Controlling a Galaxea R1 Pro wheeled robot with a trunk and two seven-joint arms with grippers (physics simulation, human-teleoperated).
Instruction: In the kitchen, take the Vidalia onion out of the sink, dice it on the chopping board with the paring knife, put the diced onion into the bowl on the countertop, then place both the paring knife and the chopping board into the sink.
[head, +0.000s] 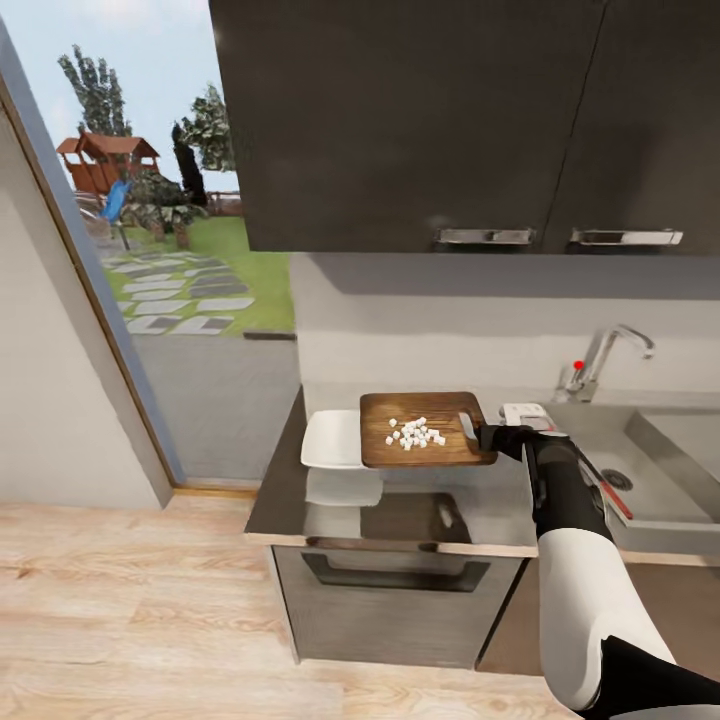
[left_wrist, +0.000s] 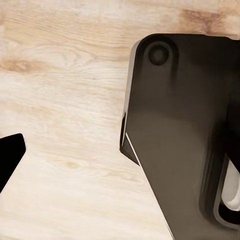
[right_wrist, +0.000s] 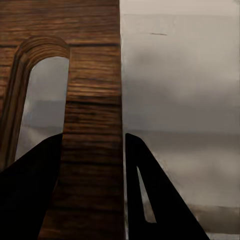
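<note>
At the near end of the scene, the right gripper (head: 487, 436) was seen at the handle end of the chopping board (head: 425, 428), and in the right wrist view its two dark fingers (right_wrist: 30, 190) were closed on the strip of wood between the slot-shaped handle hole (right_wrist: 42, 105) and the board's edge, so the board was judged to be held. Whether the left gripper was open could not be told; its camera showed wood flooring (left_wrist: 65, 100) and a dark part of the robot. The diced onion (head: 417, 433) lay heaped mid-board, the white bowl (head: 332, 438) just beside the board at nine o'clock. To tip the dice well, the board would best be kept level until its far end overhung the bowl, then tilted slowly. The paring knife (head: 605, 484) appeared to lie at three o'clock at the sink (head: 660, 470), partly hidden by the arm, and the tap (head: 610, 358) stood beyond at one o'clock. No writing or labels could be read.
</note>
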